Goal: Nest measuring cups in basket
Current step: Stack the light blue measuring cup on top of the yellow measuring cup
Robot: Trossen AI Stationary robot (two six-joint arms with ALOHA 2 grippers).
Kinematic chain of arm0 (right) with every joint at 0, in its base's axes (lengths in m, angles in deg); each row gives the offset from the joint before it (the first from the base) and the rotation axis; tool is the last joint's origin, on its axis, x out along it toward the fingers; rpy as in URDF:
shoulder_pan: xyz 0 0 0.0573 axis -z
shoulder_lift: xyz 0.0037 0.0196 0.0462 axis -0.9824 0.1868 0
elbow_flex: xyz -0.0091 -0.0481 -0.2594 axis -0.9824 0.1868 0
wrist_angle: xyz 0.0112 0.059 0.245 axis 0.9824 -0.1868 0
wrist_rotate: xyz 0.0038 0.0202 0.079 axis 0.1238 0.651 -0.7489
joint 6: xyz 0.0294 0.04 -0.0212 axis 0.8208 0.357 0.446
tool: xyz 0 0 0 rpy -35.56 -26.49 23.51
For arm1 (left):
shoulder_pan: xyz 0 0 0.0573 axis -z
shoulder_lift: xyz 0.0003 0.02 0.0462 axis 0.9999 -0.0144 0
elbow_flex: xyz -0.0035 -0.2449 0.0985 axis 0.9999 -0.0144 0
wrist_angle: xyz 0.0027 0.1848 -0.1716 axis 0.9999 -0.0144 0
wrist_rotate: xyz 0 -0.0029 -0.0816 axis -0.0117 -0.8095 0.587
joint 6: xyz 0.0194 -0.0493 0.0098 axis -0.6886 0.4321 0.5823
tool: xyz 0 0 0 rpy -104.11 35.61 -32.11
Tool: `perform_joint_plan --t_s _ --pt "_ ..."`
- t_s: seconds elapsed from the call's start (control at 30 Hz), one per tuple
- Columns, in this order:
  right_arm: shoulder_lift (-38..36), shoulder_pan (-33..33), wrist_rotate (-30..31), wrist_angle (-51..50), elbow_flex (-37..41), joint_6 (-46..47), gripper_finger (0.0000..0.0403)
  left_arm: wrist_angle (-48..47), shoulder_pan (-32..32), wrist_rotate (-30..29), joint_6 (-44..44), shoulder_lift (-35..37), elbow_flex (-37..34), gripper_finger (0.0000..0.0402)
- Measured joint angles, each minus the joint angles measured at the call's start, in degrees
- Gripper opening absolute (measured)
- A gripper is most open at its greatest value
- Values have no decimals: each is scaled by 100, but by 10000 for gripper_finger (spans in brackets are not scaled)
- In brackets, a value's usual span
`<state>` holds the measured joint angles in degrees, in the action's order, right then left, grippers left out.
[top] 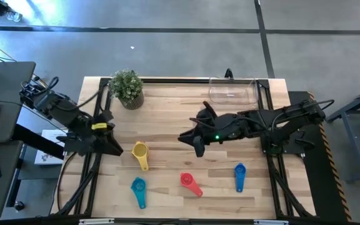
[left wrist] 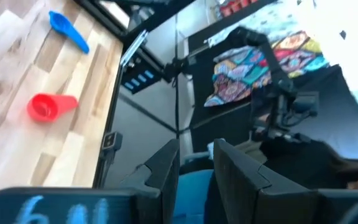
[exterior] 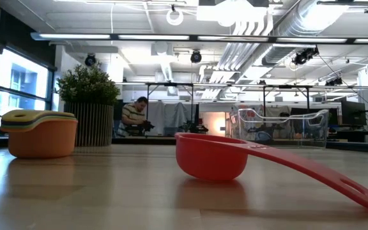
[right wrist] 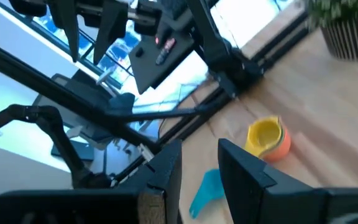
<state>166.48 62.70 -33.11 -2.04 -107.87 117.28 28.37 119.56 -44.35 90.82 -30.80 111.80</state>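
Observation:
A stack of measuring cups, yellow on top of orange (top: 140, 152) (exterior: 40, 133), stands on the table left of centre. A light blue cup (top: 139, 187), a red cup (top: 189, 181) (exterior: 213, 156) and a blue cup (top: 240, 174) lie singly along the near side, bowls on the wood. The clear basket (top: 233, 92) (exterior: 280, 128) stands at the far right. My left gripper (top: 116, 150) (left wrist: 196, 149) hangs above the table's left edge beside the stack, open, nothing between its fingers. My right gripper (top: 192, 142) (right wrist: 199, 149) hangs over the table's middle, open and holding nothing.
A potted green plant (top: 127, 87) (exterior: 88, 105) stands at the far left. Black frame rails run along the table's left and right edges (top: 274, 162). Bare wood lies between the stack and the basket. A person sits far off in the room behind (exterior: 136, 118).

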Motion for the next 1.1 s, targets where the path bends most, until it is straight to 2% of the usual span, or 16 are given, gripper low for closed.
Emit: perform_joint_plan --t_s 0.23,0.43,0.6,0.97,1.1 --pt "1 351 -510 789 0 -777 121 -55 -3 -400 -257 2 227 90" --pt "0 525 -630 1205 0 -738 154 -789 -233 -900 -529 16 307 90" --pt "120 540 -916 1692 2 -700 158 -1496 -453 -1429 -500 55 307 90" --pt "714 284 -863 3542 -17 -653 158 -2826 -763 -1376 -634 314 306 90" --pt "1265 147 -859 3494 -706 -720 158 -3173 -833 -1377 -684 406 305 90"
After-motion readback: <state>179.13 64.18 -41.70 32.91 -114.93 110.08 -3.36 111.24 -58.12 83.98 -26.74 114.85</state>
